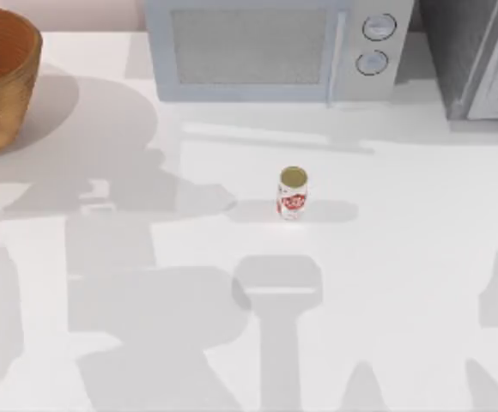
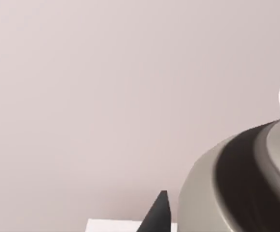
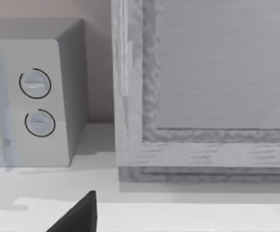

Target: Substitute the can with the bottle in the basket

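Observation:
The can (image 1: 292, 194), small and white with red markings and a dull gold top, stands upright on the white table near its middle, well apart from the basket. The basket (image 1: 0, 81), round, brown and woven, sits at the back left corner, partly cut by the picture's edge; what shows of its ribbed inside holds nothing. The bottle is out of view. A dark part of my left gripper (image 2: 157, 217) pokes in before a plain pinkish wall. A dark part of my right gripper (image 3: 77, 216) hangs above the table, facing the microwave and the cabinet.
A grey-white microwave (image 1: 270, 47) with two round knobs (image 3: 35, 83) stands at the back centre. A grey cabinet-like box (image 1: 476, 56) stands at the back right (image 3: 203, 96). A large grey rounded body (image 2: 241, 183) fills one corner of the left wrist view.

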